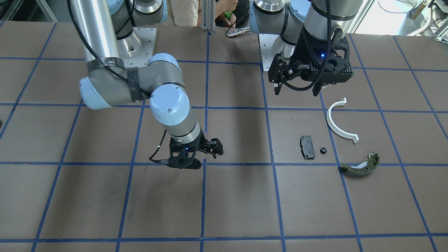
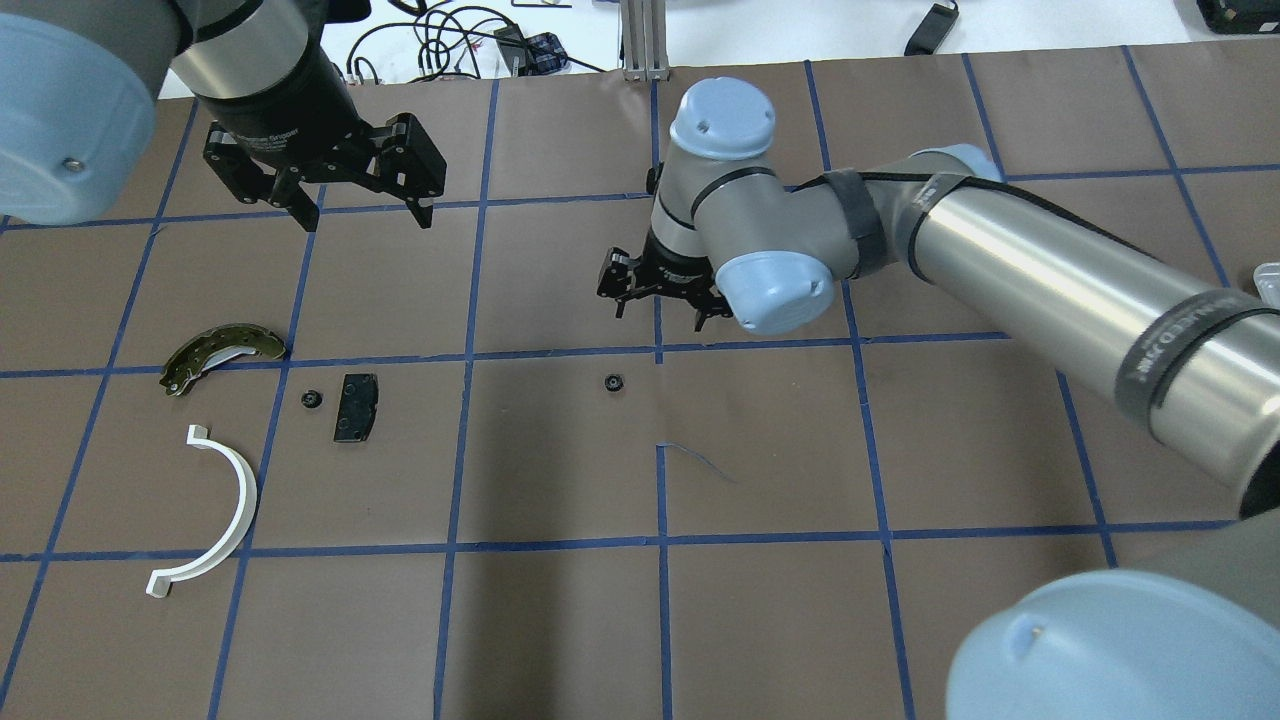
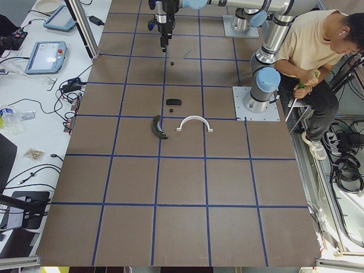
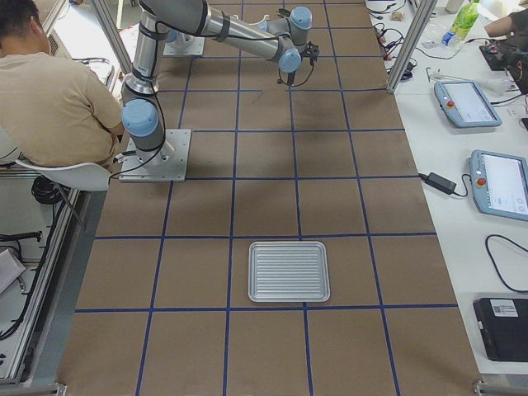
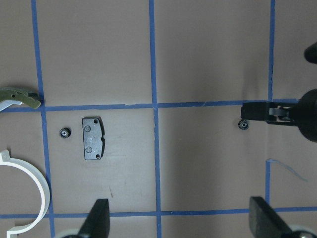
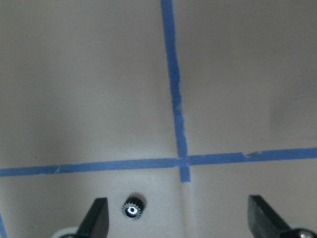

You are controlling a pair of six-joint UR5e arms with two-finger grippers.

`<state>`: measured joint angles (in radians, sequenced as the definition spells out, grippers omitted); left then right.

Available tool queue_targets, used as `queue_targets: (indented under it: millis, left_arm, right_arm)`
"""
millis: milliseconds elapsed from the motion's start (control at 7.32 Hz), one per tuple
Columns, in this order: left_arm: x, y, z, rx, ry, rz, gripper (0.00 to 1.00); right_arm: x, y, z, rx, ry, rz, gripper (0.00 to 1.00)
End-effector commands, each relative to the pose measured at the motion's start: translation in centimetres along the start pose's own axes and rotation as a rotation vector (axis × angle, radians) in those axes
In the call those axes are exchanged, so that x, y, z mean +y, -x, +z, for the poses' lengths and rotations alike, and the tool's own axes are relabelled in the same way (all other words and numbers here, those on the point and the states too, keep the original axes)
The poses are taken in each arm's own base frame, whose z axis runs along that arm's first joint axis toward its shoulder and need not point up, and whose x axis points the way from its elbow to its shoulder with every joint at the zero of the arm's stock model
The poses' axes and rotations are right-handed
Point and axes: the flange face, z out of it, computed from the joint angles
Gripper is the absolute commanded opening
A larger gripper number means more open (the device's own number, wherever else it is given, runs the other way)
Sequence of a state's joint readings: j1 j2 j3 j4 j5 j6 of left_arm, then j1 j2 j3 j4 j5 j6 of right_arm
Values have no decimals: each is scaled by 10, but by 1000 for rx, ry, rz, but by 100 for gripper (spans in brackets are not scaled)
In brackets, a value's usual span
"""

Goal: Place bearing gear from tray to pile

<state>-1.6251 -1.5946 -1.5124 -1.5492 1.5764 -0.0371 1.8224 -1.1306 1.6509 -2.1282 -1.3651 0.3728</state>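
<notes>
One bearing gear [image 2: 312,400] lies in the pile [image 2: 248,490]; a second gear [image 2: 613,383], well to its right, waits under the spread, empty right tool [image 2: 659,318]; left tool [image 2: 368,222] spread too.

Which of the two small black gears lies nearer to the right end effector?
The lone gear, lying apart; the other gear sits far off beside the black pad.
</notes>
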Motion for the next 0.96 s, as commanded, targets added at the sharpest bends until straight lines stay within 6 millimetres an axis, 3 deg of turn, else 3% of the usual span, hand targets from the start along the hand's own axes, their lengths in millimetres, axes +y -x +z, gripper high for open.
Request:
queue_targets:
  millis: [0, 137, 273, 410, 546, 683, 820]
  left_arm:
    - [-1, 0, 2, 2, 4, 0, 100]
    - [-5, 1, 1, -2, 4, -3, 100]
    - [-8, 1, 17, -5, 42, -8, 100]
    - [-21, -2, 60, -3, 114, -29, 100]
    - [-33, -5, 125, -5, 166, -30, 100]
    - [-40, -6, 185, -5, 159, -33, 100]
    - [-38, -16, 228, -7, 148, -47, 100]
  right_arm:
    - [-19, -89, -86, 26, -5, -44, 100]
    - [-12, -125, -124, 52, 13, -65, 100]
    - [6, -151, -159, 74, 46, -57, 100]
    - [27, -158, -194, 106, 27, -44, 100]
    - [46, -159, -215, 163, 20, -48, 100]
    - [50, -157, -221, 167, 26, -48, 100]
    - [51, -156, -225, 163, 16, -50, 100]
